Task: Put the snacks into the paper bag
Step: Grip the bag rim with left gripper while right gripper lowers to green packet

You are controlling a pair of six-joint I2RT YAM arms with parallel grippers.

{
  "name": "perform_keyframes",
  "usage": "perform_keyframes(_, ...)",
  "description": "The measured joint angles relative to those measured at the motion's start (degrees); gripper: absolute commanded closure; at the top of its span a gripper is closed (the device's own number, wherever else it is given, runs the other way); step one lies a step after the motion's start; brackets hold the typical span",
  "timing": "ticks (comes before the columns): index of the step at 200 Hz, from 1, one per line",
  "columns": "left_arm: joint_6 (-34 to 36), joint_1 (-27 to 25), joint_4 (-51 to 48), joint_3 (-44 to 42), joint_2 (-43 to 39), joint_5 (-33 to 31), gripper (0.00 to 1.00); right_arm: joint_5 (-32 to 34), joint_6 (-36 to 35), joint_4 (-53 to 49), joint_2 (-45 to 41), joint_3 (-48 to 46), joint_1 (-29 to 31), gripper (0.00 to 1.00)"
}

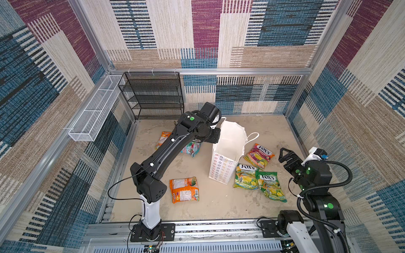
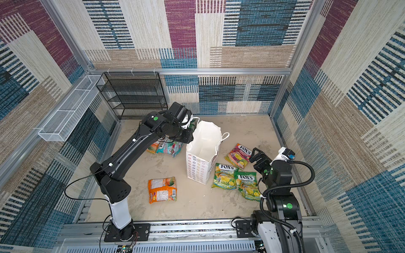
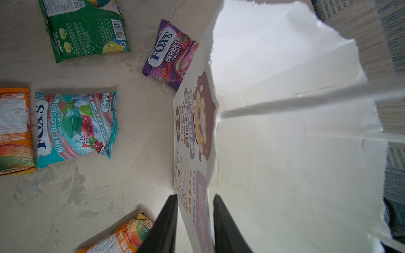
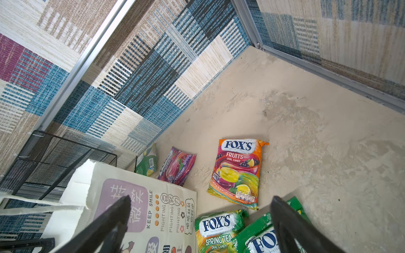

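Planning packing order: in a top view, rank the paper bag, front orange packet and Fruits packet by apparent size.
1. paper bag, clearly largest.
2. orange packet and Fruits packet: about alike, so unranked.

Looks steeply down in both top views from high over the near rail point(image 1: 219, 229) toward the back wall point(image 1: 241, 94), far enough off to hold the whole floor point(image 1: 219, 206). Hangs close above the rim of the paper bag point(image 3: 285, 142) from the left wrist and looks from well above the table, off to the right of its printed side, from the right wrist, each time catching the purple packet point(image 3: 171, 54) beyond it.
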Motion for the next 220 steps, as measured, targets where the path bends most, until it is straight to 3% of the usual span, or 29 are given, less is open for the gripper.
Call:
perform_keyframes(24,-0.6,0.0,-0.7,0.2,0.2,0.0,1.0,0.2,0.3,0.0,0.0,-0.3,0.0,0.0)
perform_keyframes(70,-1.4,0.7,-0.9,1.5,-0.2,-2.6,1.0,1.1,1.3,-0.7,1.6,-3.0,0.0,0.0)
perform_keyframes(111,-2.4,4.9,-0.9,2.0,-0.1,-1.3,1.0,2.6,5.3,-4.6,4.6,-5.9,0.0,0.0)
perform_keyframes(148,-2.4,8.1,-0.9,5.0,1.7,1.8,1.0,1.6,12.3,-9.7,7.2,-10.7,0.0,0.0)
perform_keyframes(220,-2.3,11.8,-0.8,7.4,3.3,6.9,1.0,-4.9,27.3,-15.4,11.4,-17.7,0.0,0.12)
